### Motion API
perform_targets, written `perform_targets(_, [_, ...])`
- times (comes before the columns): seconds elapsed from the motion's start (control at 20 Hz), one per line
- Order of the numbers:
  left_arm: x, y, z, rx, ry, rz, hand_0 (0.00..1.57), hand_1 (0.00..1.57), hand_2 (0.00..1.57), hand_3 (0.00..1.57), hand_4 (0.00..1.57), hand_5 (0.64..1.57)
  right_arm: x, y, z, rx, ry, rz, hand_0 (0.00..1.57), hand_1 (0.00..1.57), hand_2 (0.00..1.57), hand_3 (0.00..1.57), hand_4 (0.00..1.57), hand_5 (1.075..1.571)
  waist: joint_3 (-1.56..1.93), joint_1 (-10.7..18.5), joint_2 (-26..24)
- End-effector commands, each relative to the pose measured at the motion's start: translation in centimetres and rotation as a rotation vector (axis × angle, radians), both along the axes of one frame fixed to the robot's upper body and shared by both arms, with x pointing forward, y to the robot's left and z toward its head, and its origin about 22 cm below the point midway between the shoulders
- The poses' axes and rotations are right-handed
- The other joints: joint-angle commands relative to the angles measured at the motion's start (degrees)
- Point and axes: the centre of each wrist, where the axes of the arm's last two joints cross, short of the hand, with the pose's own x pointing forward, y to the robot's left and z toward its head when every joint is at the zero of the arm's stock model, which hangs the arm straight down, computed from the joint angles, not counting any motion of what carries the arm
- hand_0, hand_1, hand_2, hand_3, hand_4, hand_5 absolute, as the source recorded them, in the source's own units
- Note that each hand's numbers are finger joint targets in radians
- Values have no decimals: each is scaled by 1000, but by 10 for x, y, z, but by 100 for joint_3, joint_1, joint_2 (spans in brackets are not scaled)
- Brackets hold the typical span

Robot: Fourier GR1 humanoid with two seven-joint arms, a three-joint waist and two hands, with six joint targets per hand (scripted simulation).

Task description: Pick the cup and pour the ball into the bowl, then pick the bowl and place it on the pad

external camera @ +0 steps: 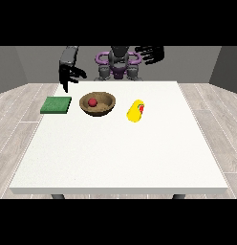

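Ball: the small red ball (92,102) sits inside the round brown wooden bowl (97,104), so pouring looks done.
Cup: the yellow cup (136,110) lies on its side just right of the bowl, mouth away from it.
Pad: the flat green square pad (56,105) lies just left of the bowl, apart.
Nearer hand: the hand at the view's left (69,76) hangs behind the bowl's left side, fingers pointing down and spread, holding nothing.
Other hand: the hand at the view's right (150,54) is raised far behind the bowl, fingers straight, empty.
Room: the white table (120,158) is open in front of the bowl.
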Motion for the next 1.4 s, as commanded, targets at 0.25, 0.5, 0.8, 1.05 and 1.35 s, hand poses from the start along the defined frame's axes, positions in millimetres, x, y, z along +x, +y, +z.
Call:
perform_targets(0.25, [16,163,47,-328,114,-250,0,0,0,0,308,1537,-18,23,-43,64,54,40,0,0,0,0,0,1568,61,16,-71])
perform_targets(0.5, [4,238,51,-355,123,-210,0,0,0,0,251,1547,-23,55,-59,44,56,93,0,0,0,0,0,1569,70,-264,-66])
perform_targets(0.8, [1,230,63,-363,100,-227,0,0,0,0,198,1561,-22,50,-83,73,72,71,0,0,0,0,0,1571,78,-208,119])
perform_targets(1.05, [-5,241,96,-373,95,-209,0,0,0,0,160,1563,-10,42,-72,67,58,62,0,0,0,0,0,1571,79,-315,219])
perform_targets(1.35, [-15,260,107,-396,84,-292,0,0,0,0,143,1566,-18,36,-99,102,69,31,0,0,0,0,0,1570,80,-38,548])
